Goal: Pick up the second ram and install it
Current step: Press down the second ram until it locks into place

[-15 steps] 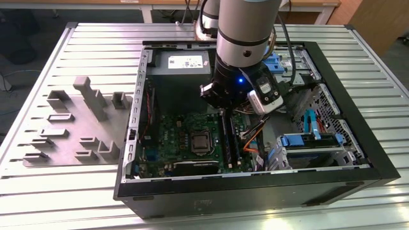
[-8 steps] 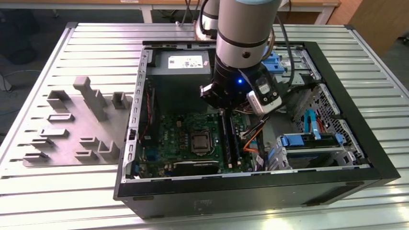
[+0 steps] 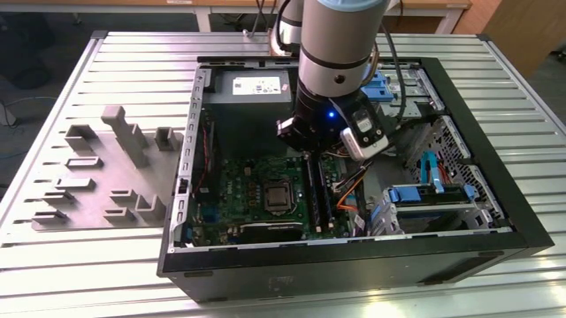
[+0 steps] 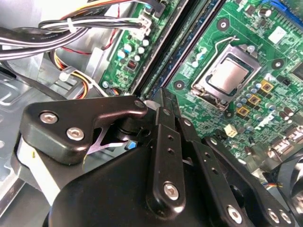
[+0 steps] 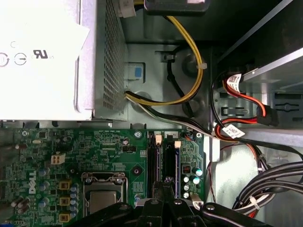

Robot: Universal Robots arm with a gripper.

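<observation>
Bench [image 3: 106, 265]: ribbed metal top. It carries an open computer case [image 3: 354, 265] lying on its side and, toward the exterior view's left, a grey moulded tray [image 3: 89, 192] of blocks.

Arm [image 3: 336, 59]: it reaches straight down into the case, over the green main board [image 3: 256, 172], near the silver processor socket [image 4: 226, 78].

Memory slots [image 5: 154, 158]: long black rails run side by side on the board, and the arm sits right above them.

Pincer [image 4: 163, 97]: in both wrist views I see the two black fingers drawn close together, with no real gap between them, and their tips down at one end of the slots. I cannot tell whether they pinch anything or only press on it.

Second ram [image 4: 180, 52]: in the second wrist view I see a long, thin blue-green strip. It stands on edge between the black rails, seen edge-on, with a speckled surface. It runs along the slot up to the fingertips, about as long as the slot itself. I cannot tell whether it is fully seated.

Cables [image 5: 189, 61]: yellow and black bundles hang beside the slots, clear of the fingers.
</observation>
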